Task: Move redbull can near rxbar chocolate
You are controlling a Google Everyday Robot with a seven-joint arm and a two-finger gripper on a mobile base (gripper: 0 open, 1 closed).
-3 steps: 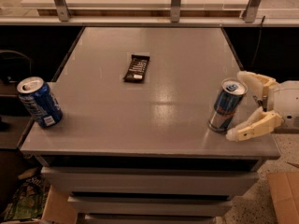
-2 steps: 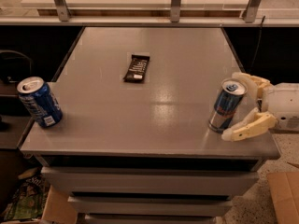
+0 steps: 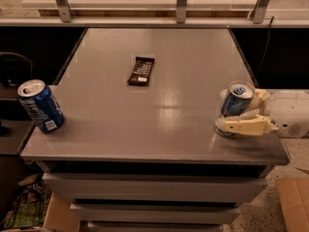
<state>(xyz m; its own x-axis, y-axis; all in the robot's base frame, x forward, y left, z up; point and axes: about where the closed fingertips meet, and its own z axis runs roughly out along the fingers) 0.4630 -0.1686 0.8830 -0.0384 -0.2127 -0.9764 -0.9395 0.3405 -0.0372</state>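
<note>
Leftmost, a blue soda can (image 3: 41, 105) stands at the table (image 3: 193, 76) edge; the rxbar chocolate (image 3: 140, 70) lies mid-table. At the right edge the gripper (image 3: 231, 114) brackets the upright redbull can (image 3: 236, 100), jaws still closing on it. The grasp looks like the step in hand, and next it needs a lift and a carry left toward the bar.

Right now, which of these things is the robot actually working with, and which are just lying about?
Part of the job: redbull can, right front of the table; gripper, at that can; rxbar chocolate, further back, mid-table.
Just lying about: blue soda can, left front corner.
</note>
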